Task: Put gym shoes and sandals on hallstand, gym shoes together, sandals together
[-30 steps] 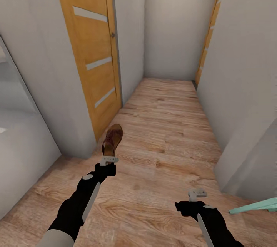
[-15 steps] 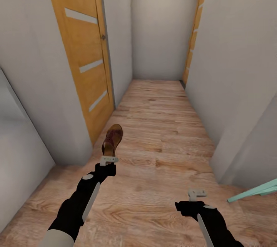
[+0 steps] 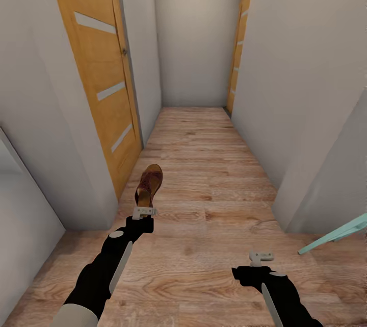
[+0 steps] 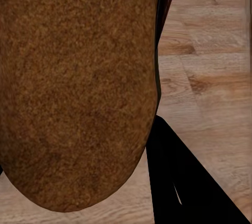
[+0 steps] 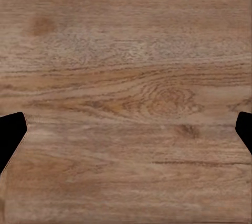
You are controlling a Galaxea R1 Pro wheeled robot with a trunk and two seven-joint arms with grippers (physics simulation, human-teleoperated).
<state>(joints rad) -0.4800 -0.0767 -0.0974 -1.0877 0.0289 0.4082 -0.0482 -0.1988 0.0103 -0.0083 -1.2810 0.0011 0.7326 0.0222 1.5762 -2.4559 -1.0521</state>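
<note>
Your left arm (image 3: 104, 271) and right arm (image 3: 280, 291) are matte black, each with a pale grey strip along the forearm. A grey disc marks the left wrist. Both end in light grey bracket-shaped mounts; the left upper arm is grey.

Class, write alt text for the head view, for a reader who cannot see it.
The left pincer holds a brown sandal above a wooden corridor floor, while the right pincer hangs empty. Orange doors line the grey walls, and a teal edge juts in at the right.

Matt leather sandal (image 3: 148, 186); grained wood floor (image 3: 214, 164).
</note>
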